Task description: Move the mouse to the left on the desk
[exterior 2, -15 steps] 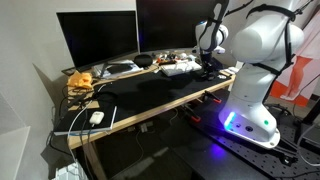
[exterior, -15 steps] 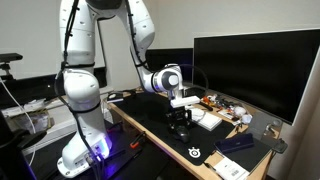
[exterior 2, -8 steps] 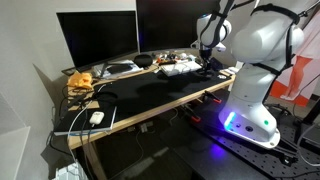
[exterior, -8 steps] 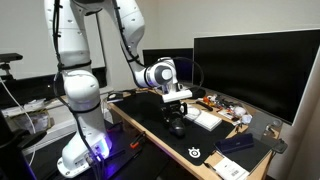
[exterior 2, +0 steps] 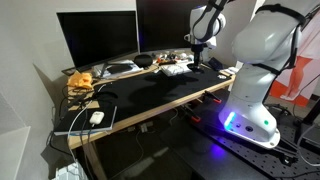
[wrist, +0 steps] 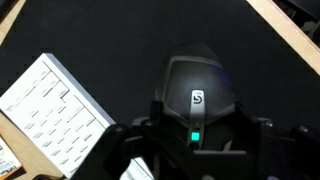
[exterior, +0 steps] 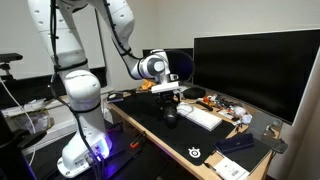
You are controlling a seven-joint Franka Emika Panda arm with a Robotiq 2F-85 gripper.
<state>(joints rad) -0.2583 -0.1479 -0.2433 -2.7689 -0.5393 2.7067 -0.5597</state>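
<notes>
Black mouse (wrist: pixel 199 92) is held in gripper, above the mat.

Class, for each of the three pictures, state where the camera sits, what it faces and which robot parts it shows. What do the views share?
Exterior view: off the desk's end, facing along it; white arm, base, gripper.
Exterior view: beyond the opposite end, facing the monitors; arm and base.
Wrist view: on the wrist, looking down at the mouse and keyboard; dark gripper parts.
Shared: desk and mat.

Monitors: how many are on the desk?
2, side by side along the desk's back edge: one monitor nearer the cluttered end, another monitor beside the arm. Others may sit out of frame.
</notes>
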